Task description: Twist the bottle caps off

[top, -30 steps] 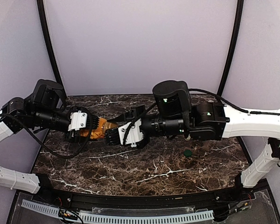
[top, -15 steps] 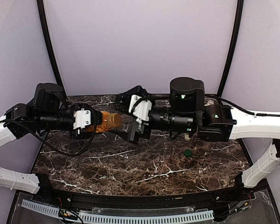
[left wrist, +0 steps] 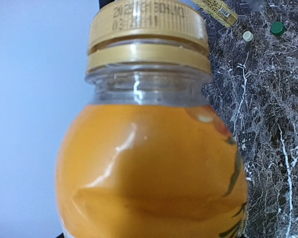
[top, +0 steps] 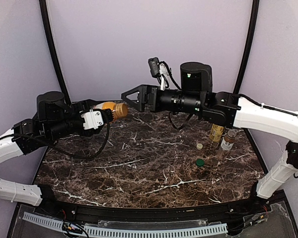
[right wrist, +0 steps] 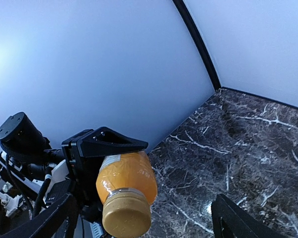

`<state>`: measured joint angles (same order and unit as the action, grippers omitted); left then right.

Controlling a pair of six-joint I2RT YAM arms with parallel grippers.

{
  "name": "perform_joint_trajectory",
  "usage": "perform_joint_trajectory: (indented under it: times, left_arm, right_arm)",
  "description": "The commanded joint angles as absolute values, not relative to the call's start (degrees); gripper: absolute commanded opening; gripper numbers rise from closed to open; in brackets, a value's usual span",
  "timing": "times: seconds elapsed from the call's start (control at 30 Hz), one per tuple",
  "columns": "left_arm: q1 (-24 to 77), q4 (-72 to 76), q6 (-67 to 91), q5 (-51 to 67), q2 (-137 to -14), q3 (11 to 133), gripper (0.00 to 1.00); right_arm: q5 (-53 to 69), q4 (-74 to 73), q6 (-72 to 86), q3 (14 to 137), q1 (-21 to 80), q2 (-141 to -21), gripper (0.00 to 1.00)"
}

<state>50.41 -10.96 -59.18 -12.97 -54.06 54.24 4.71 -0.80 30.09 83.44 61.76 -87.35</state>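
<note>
Pulled back and sprung wide since a second ago, the right gripper point(top: 135, 94) now sits apart from the bottle. Nearest, lower right on the dark marble table point(top: 139, 168), lie a small dark green cap point(top: 200, 162) and a cream-white cap point(top: 199, 146). Behind them stand a clear labelled bottle point(top: 227, 144) and a yellow-green bottle point(top: 216, 133). Farther back, centre left, the left gripper point(top: 105, 113) clamps a squat orange plastic bottle point(top: 108, 105) held sideways in the air, its gold-orange screw cap point(top: 120, 109) on.

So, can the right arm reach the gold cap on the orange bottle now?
Probably yes. The left arm holds the orange bottle up with its gold cap pointing at the right arm, whose jaws stand open just short of it; nothing lies between.
</note>
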Motion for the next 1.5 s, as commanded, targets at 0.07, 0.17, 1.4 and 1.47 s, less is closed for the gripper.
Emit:
perform_joint_trajectory:
  times: [0.07,0.17,1.4,1.47]
  left_arm:
    - [50.6,-6.3,-62.3,-15.6,-52.7,52.6,0.09]
    - [50.7,-6.0,-62.7,-15.8,-52.8,52.6,0.09]
    - [51.1,-36.9,-54.3,8.5,-55.1,62.7,0.05]
    - [51.1,-40.2,-54.4,11.9,-55.4,63.9,0.05]
  right_arm:
    - [11.5,-2.7,40.5,86.7,60.8,-90.5,0.82]
    - [13.0,-2.5,41.4,87.2,60.7,-91.1,0.77]
    - [14.9,-7.7,-18.7,89.8,72.4,-91.2,0.00]
    - [13.0,-7.5,-24.5,88.4,73.2,-90.4,0.00]
